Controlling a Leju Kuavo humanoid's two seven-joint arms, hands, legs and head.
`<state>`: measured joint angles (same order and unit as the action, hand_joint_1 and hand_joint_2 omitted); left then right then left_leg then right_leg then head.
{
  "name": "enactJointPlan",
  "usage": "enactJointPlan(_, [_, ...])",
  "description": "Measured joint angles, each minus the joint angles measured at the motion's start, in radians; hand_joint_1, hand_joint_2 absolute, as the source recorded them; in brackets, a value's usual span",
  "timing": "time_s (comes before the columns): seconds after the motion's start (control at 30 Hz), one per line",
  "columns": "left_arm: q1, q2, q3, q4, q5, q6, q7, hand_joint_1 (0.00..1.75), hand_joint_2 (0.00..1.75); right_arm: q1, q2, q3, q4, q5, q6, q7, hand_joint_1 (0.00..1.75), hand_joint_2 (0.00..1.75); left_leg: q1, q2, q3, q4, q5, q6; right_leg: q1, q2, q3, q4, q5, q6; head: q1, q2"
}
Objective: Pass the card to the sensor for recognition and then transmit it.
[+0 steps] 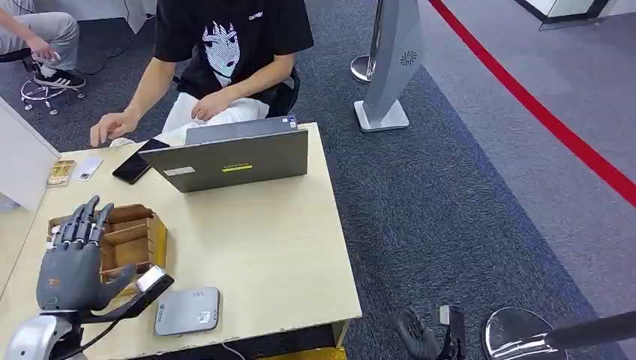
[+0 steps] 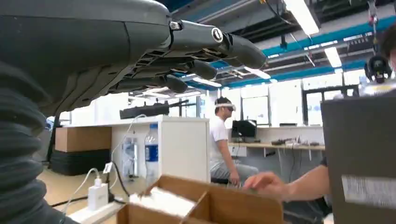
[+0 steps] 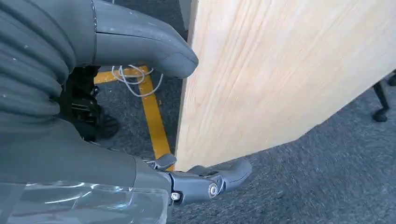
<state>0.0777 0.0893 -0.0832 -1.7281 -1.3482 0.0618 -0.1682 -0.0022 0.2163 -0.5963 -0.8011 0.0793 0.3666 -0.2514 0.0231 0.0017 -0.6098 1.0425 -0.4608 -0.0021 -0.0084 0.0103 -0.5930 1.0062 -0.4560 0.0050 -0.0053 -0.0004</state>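
A grey flat sensor pad [image 1: 187,310] lies near the table's front edge. Left of it stands a wooden compartment box [image 1: 133,234], and in the left wrist view white cards [image 2: 163,200] lie in one compartment of that box [image 2: 219,205]. My left hand [image 1: 71,259] hovers over the box's left part, fingers stretched forward and apart, thumb out toward the sensor pad, with no card seen in it. The same fingers [image 2: 187,51] reach out above the box, empty. My right hand [image 1: 420,337] hangs low beside the table's front right corner, holding nothing; its thumb [image 3: 149,44] is close to the table's wooden side [image 3: 280,70].
A person sits behind the light wooden table [image 1: 277,247], one hand [image 1: 111,127] in the air by its back edge. An open grey laptop [image 1: 232,157], a black phone [image 1: 135,166], a white tag [image 1: 88,166] and a small yellow packet [image 1: 60,172] lie at the back. A grey floor stand [image 1: 386,75] rises on the carpet.
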Motion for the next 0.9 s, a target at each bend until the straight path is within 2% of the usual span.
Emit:
enactJointPlan(0.17, [0.081,0.03,-0.04,0.01,-0.04,-0.012,0.04,0.0,1.75,0.004,0.008,-0.019,-0.02,0.005,0.011,0.007,0.0,1.75,0.0,0.0,0.0,0.0,0.0,0.0,0.0,0.0,0.0,0.0,0.0,-0.001,0.0,0.0])
enactJointPlan(0.33, [0.106,0.064,-0.071,0.051,-0.057,-0.011,0.056,0.0,1.75,0.004,0.011,-0.023,-0.026,0.008,0.015,0.008,0.0,1.75,0.0,0.0,0.0,0.0,0.0,0.0,0.0,0.0,0.0,0.0,0.0,-0.001,0.0,0.0])
enactJointPlan(0.6, [0.099,0.094,-0.08,0.114,-0.096,0.032,0.091,0.0,1.75,0.003,0.014,-0.023,-0.027,0.02,0.021,0.008,0.0,1.75,0.0,0.0,0.0,0.0,0.0,0.0,0.0,0.0,0.0,0.0,0.0,-0.001,0.0,0.0])
enactJointPlan(0.73, [0.093,0.1,-0.08,0.132,-0.104,0.039,0.092,0.0,1.75,0.003,0.014,-0.023,-0.027,0.02,0.021,0.008,0.0,1.75,0.0,0.0,0.0,0.0,0.0,0.0,0.0,-0.001,0.0,0.0,0.0,-0.001,0.0,0.0])
enactJointPlan(0.9, [0.068,0.1,-0.076,0.16,-0.112,0.085,0.096,0.0,1.75,0.002,0.016,-0.023,-0.027,0.022,0.024,0.007,0.0,1.75,0.0,-0.001,0.0,0.0,0.0,0.0,0.0,-0.001,0.0,0.0,0.0,-0.001,0.0,0.0])
